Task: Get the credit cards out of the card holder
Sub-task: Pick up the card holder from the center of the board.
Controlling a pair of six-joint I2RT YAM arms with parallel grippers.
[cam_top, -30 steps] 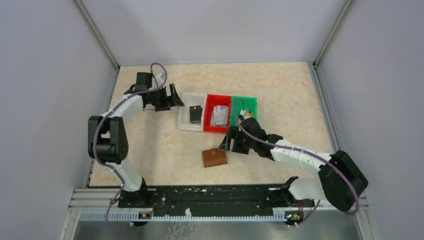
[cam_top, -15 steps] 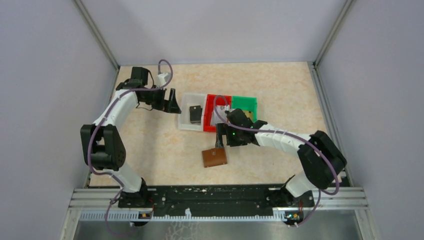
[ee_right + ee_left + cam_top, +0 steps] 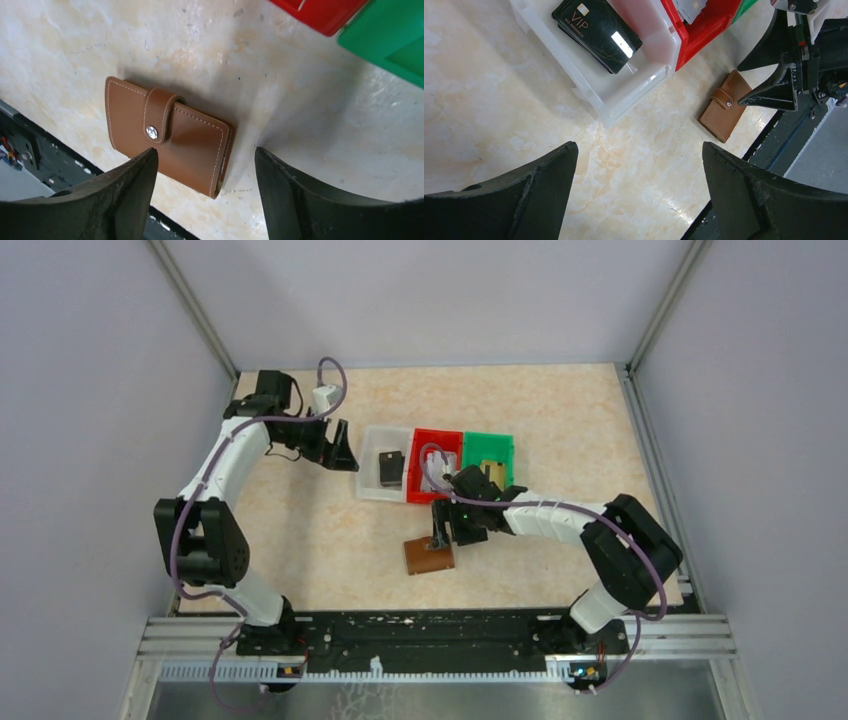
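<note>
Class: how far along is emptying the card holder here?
Done: black rectangular cards lie in the clear plastic bin, silvery cards in the red plastic bin. In hand: the right gripper hangs open over the brown leather card holder, snapped shut. Left: whether cards remain inside is hidden.

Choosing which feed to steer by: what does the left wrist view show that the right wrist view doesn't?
Left wrist only: clear plastic bin holding black VIP cards; the open left gripper. Right wrist only: white stitching on the brown leather snap-tab card holder. Both: that holder snapped shut on the marbled table, the open right gripper by it, the red plastic bin.
</note>
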